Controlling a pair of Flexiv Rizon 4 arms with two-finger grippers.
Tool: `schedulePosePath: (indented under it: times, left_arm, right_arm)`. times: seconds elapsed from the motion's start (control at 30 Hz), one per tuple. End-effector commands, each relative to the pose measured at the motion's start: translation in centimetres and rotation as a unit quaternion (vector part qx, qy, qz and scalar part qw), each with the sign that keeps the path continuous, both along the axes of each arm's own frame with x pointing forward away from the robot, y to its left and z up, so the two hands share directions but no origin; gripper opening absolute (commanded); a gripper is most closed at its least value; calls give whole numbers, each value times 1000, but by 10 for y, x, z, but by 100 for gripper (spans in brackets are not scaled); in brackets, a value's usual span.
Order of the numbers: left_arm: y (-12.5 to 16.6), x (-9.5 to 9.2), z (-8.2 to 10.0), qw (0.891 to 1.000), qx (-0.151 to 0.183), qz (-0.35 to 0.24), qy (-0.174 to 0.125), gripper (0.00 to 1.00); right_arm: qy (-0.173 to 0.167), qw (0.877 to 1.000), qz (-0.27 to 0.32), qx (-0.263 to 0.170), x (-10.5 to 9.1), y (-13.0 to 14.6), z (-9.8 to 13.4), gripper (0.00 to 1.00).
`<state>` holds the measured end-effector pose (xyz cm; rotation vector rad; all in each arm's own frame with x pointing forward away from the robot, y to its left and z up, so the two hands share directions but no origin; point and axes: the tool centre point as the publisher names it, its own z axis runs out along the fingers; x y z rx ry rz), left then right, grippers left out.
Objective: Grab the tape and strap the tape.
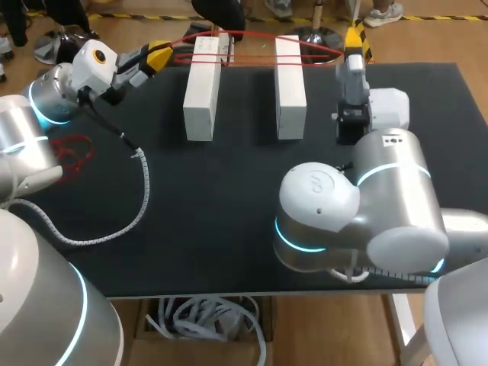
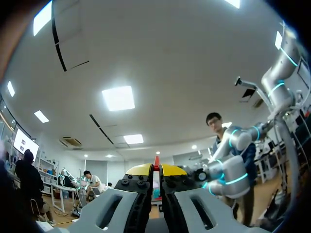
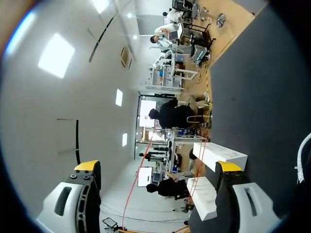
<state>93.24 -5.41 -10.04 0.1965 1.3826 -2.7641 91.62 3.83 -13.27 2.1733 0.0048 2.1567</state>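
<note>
1. Left gripper point(image 1: 158, 56) sits at 11 o'clock on the table point(image 1: 229, 198), clamped tight on the red tape point(image 1: 252, 57). Its wrist view shows the strip pinched between the yellow tips.
2. Right gripper point(image 1: 353, 36) is at 1 o'clock with its fingers spread wide. A tape strand runs between them.
3. Tape is stretched from gripper to gripper across the far ends of the two white blocks point(image 1: 200, 99) at 12 o'clock.
4. A loose red tangle point(image 1: 72, 150) lies at 9 o'clock.

Our left gripper point(image 1: 158, 55), far left, pinches the red tape point(image 2: 156, 162) between closed fingers. Our right gripper point(image 1: 353, 36), far right, points away with fingers spread wide.
</note>
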Motion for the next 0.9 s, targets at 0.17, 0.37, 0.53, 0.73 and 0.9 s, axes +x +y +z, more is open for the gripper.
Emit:
schedulePosePath:
  times: [0.17,0.37,0.53,0.73,0.9]
  left_arm:
    - [0,0,-1,1000,-1,0,-1,0]
    - [0,0,-1,1000,-1,0,-1,0]
    - [0,0,-1,1000,-1,0,-1,0]
    - [0,0,-1,1000,-1,0,-1,0]
    - [0,0,-1,1000,-1,0,-1,0]
  right_arm:
    - [-8,1000,-18,14,13,16,24,100]
    - [-13,999,-27,18,15,17,32,100]
    - [-19,999,-30,22,15,16,37,100]
    - [-22,999,-28,28,16,16,39,62]
    - [-24,999,-28,25,17,15,40,51]
